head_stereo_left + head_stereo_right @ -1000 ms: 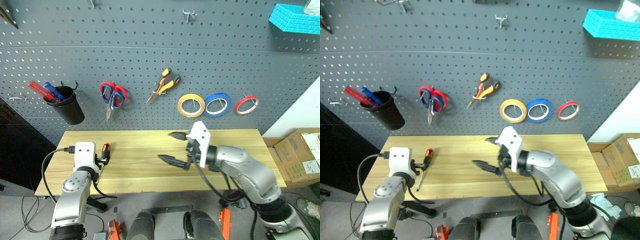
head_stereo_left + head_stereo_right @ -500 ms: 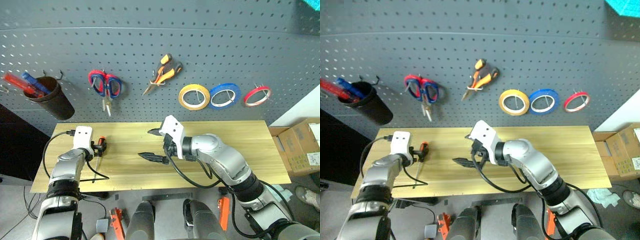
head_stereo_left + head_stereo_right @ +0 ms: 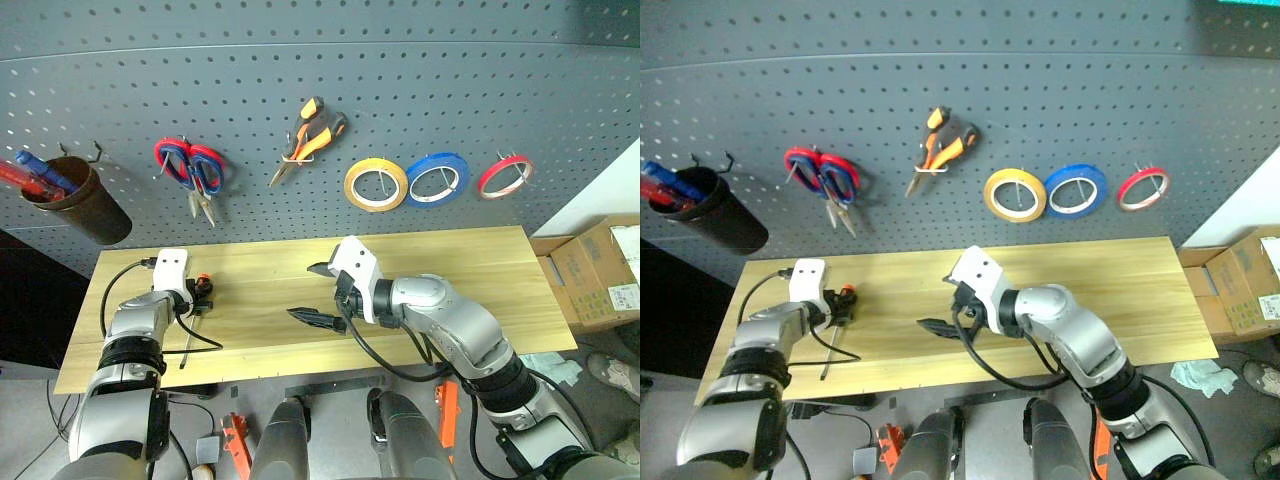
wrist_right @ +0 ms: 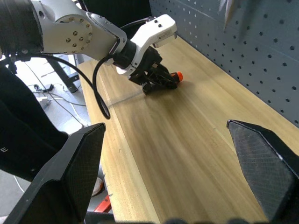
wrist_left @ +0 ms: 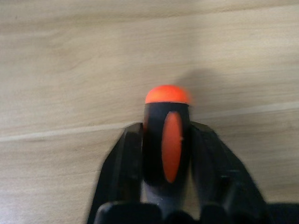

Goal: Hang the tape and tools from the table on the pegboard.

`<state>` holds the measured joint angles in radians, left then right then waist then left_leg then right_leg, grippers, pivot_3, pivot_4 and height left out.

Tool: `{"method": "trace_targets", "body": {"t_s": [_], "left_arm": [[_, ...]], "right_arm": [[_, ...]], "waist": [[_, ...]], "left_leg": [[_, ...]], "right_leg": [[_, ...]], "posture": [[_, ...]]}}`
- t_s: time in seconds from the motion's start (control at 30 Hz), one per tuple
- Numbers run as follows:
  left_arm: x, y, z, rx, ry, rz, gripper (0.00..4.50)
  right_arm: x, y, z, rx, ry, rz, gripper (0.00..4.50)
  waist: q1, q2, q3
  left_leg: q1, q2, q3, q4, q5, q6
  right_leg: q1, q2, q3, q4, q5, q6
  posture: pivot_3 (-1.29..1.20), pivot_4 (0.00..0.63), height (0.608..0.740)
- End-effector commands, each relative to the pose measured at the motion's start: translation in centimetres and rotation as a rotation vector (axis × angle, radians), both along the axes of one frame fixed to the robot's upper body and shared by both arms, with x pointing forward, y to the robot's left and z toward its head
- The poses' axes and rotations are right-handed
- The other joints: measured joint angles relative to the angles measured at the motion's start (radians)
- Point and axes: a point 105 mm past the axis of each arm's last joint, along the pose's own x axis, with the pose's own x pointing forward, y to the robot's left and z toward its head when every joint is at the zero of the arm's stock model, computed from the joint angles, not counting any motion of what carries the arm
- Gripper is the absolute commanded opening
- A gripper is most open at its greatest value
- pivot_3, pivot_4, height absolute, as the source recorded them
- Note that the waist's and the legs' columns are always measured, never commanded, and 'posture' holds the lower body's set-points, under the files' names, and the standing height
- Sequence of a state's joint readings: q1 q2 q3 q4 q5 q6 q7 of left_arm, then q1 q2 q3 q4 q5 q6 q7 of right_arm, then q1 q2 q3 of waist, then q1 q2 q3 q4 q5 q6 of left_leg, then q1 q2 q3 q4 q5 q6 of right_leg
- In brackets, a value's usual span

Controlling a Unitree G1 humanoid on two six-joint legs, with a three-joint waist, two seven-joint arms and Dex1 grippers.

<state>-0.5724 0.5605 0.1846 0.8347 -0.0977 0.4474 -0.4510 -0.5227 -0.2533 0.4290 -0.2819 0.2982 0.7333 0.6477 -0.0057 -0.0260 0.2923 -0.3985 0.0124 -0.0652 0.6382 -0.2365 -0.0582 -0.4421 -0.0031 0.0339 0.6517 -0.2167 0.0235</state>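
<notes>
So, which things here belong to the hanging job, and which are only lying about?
Job:
- screwdriver, gripped by the left pincer
- pliers, scissors, yellow tape, already hung
- pegboard
- table

Lying about:
- blue tape
- red tape
- black cup
- cardboard box

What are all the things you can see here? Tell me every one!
screwdriver: 1, orange and black, on the table at its left end
table: 1, light wood
pegboard: 1, dark grey, behind the table
scissors: 1, red and blue, hanging
pliers: 1, orange and black, hanging
tape rings: yellow, blue, red, hanging
cup: 1, dark, hanging
boxes: cardboard, floor
left gripper: closed on the screwdriver
right gripper: open over the table
</notes>
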Motion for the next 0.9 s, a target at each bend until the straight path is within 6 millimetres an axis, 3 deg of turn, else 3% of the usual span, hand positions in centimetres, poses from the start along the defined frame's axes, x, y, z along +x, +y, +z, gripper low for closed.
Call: {"method": "trace_targets", "body": {"t_s": [0.03,0.1,0.27,0.33,0.4,0.43,0.63,0.7,0.9], "left_arm": [[-1.4,-1.1,0.7,0.027,-0.023,-0.065,0.96],[-2.2,-1.8,1.6,0.065,-0.055,-0.102,0.96],[-4.9,-4.7,7.0,0.105,-0.248,-0.150,0.96],[-5.2,-5.9,11.1,0.120,-0.388,-0.133,0.96],[-5.1,-7.0,18.5,0.188,-0.660,-0.121,0.96],[-5.2,-7.1,20.8,0.226,-0.741,-0.112,0.96],[-3.5,-6.4,30.3,0.376,-1.080,-0.002,0.96],[-2.6,-5.8,32.3,0.395,-1.147,0.022,0.96],[0.3,-3.6,34.9,0.422,-1.219,0.058,0.96]], "right_arm": [[-1.0,-1.1,2.1,0.089,-0.024,0.008,4.50],[-1.4,-1.8,2.4,0.113,-0.010,0.002,4.50],[-3.0,-3.9,5.0,0.311,0.071,-0.023,4.50],[-3.1,-4.3,7.0,0.436,0.100,-0.033,4.50],[-2.8,-4.5,10.2,0.600,0.099,-0.054,4.50],[-2.5,-4.6,11.1,0.644,0.102,-0.062,4.50],[-1.1,-3.3,13.8,0.749,0.122,-0.064,4.50],[-0.7,-2.8,14.0,0.752,0.116,-0.061,4.50],[0.3,-2.0,14.2,0.747,0.074,-0.071,4.50]], "waist": [[-0.001,-0.001,-0.001],[-0.001,-0.002,-0.001],[0.013,-0.008,-0.005],[0.024,-0.009,-0.009],[0.033,-0.013,-0.014],[0.037,-0.015,-0.015],[0.055,-0.015,-0.074],[0.059,-0.016,-0.087],[0.064,-0.018,-0.109]], "left_leg": [[0.000,0.000,0.000,0.000,0.000,0.000],[-0.002,0.003,0.000,0.000,0.000,-0.001],[-0.006,0.005,-0.007,0.000,-0.002,-0.003],[-0.007,0.005,-0.010,0.000,-0.001,-0.004],[-0.008,0.001,-0.013,0.002,-0.001,-0.005],[-0.009,0.002,-0.015,0.004,0.000,-0.007],[-0.009,0.000,-0.015,0.004,0.007,-0.014],[-0.007,0.001,-0.015,0.004,0.007,-0.013],[-0.001,0.001,-0.014,0.003,0.008,-0.012]], "right_leg": [[0.000,0.000,0.000,0.000,0.000,0.000],[0.000,-0.002,0.001,-0.001,0.000,0.000],[-0.001,-0.008,-0.002,-0.004,0.003,-0.005],[-0.001,-0.008,-0.006,-0.005,0.003,-0.004],[0.001,-0.008,-0.015,-0.005,0.000,0.000],[0.000,-0.007,-0.018,-0.005,0.001,-0.001],[0.002,0.000,-0.018,-0.006,0.006,-0.005],[0.003,0.001,-0.019,-0.006,0.007,-0.005],[0.008,0.002,-0.018,-0.005,0.007,-0.005]], "posture": [[0.12,0.291,0.740],[0.12,0.281,0.740],[0.16,0.212,0.740],[0.18,0.176,0.740],[0.21,0.139,0.740],[0.22,0.122,0.740],[0.23,0.073,0.740],[0.24,0.062,0.740],[0.22,0.046,0.740]]}}
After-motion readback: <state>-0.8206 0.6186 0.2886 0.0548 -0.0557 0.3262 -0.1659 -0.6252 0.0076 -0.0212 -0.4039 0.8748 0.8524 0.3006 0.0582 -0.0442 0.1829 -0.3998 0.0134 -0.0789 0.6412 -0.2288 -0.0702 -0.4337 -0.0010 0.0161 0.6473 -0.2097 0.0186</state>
